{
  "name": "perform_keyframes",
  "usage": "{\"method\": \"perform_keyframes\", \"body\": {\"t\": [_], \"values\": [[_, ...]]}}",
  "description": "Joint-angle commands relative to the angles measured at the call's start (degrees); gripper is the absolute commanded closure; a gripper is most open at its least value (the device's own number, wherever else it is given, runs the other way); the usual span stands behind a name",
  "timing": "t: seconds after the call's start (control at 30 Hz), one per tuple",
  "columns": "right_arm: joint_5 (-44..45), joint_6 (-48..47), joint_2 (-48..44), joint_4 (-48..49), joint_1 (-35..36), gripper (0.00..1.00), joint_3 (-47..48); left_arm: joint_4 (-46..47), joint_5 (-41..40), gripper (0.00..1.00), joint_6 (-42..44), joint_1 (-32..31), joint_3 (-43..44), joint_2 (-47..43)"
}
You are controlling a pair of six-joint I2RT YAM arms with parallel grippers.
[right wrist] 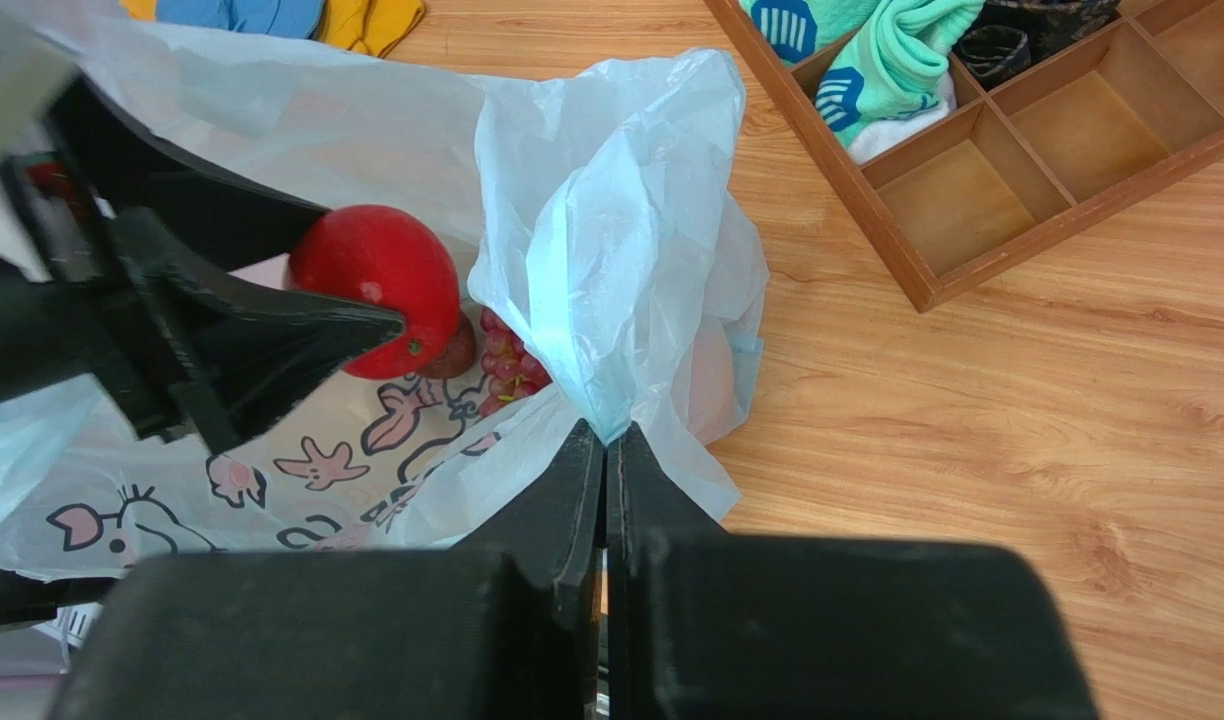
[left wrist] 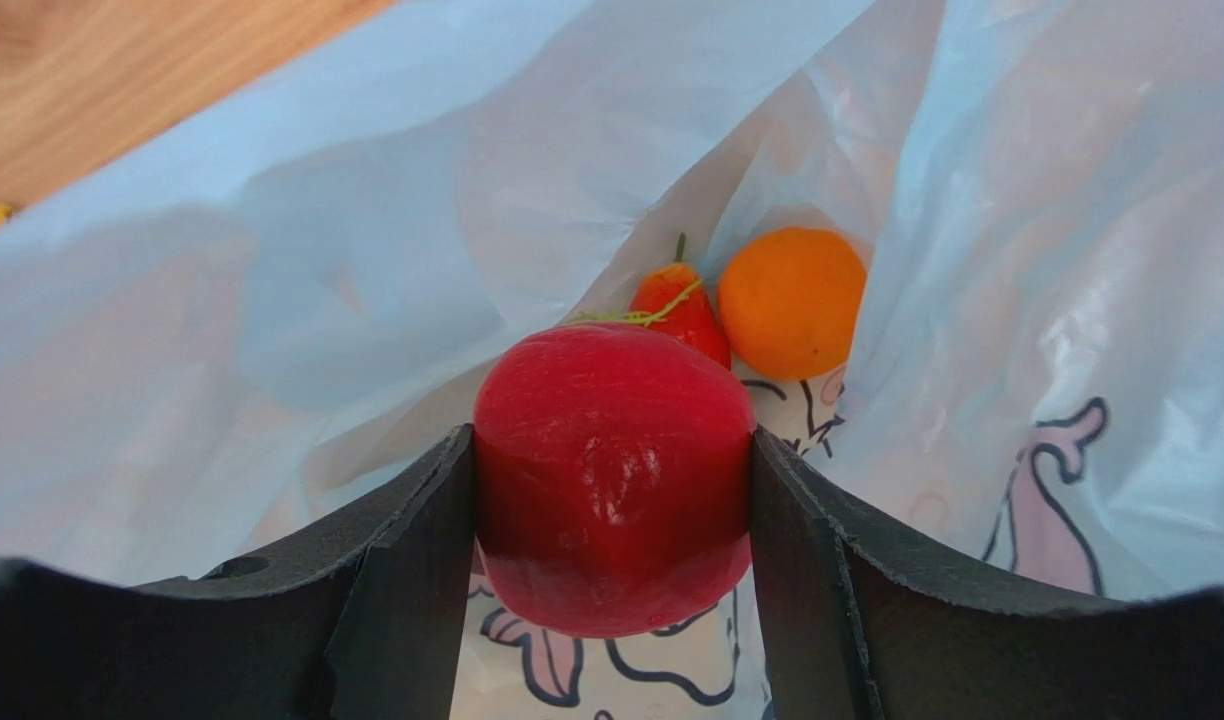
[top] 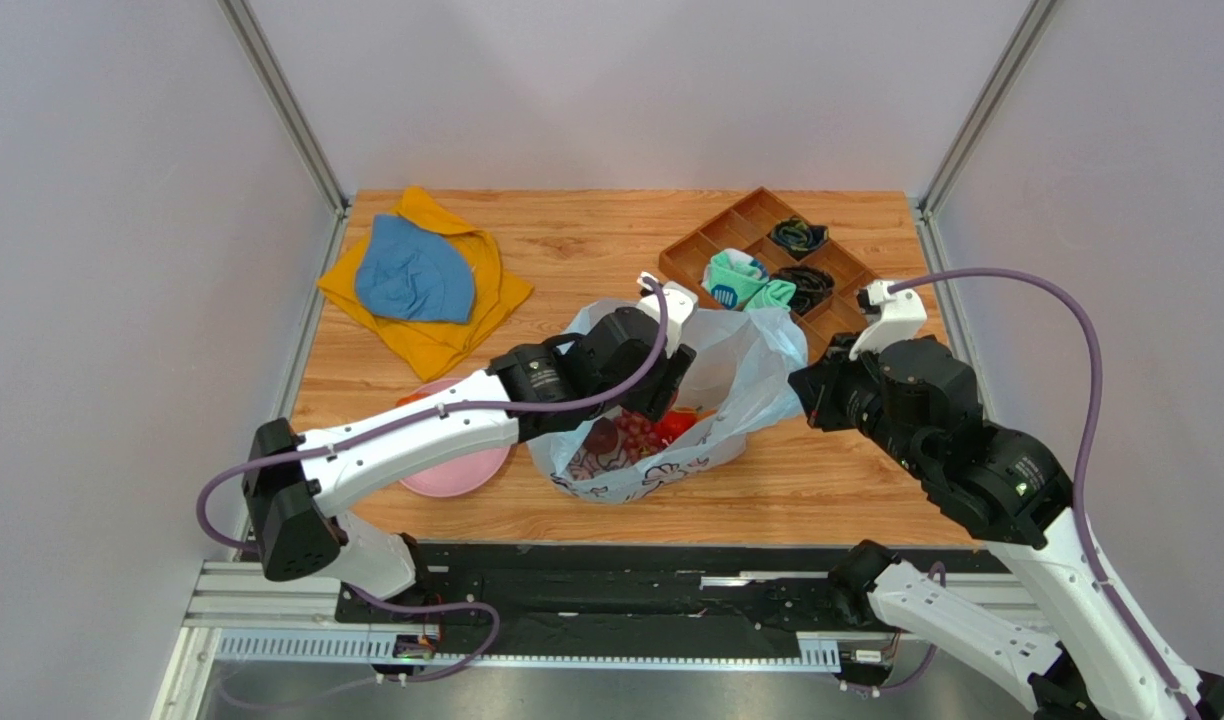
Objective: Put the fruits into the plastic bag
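The pale blue plastic bag lies open mid-table, cartoon print showing. My left gripper reaches into its mouth, shut on a red apple held well above the bag's floor; the apple also shows in the right wrist view. Inside the bag lie an orange, a smaller red fruit with a green stem and reddish-purple grapes. My right gripper is shut on the bag's bunched right edge and holds it up. The plum lies beside the grapes.
A pink plate sits under the left arm, left of the bag. A wooden compartment tray with socks stands at the back right. A blue cloth on a yellow cloth lies at the back left.
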Motion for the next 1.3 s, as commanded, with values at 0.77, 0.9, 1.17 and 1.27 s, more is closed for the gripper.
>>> {"method": "perform_keyframes", "body": {"t": [0.77,0.9,1.17,1.27], "values": [[0.0,1.0,-0.4,0.5,0.0,1.00,-0.1,2.8,9.7,0.12,0.2,0.7,-2.6,4.2],[0.0,1.0,-0.4,0.6,0.0,1.00,-0.2,4.9,14.9,0.12,1.9,0.7,-3.3,1.5],[0.0,1.1,-0.1,1.0,-0.1,1.00,-0.7,15.2,28.8,0.12,3.4,0.7,-6.2,-10.3],[0.0,1.2,0.0,1.0,-0.1,1.00,-0.9,17.5,32.8,0.12,3.6,0.7,-6.4,-13.3]]}}
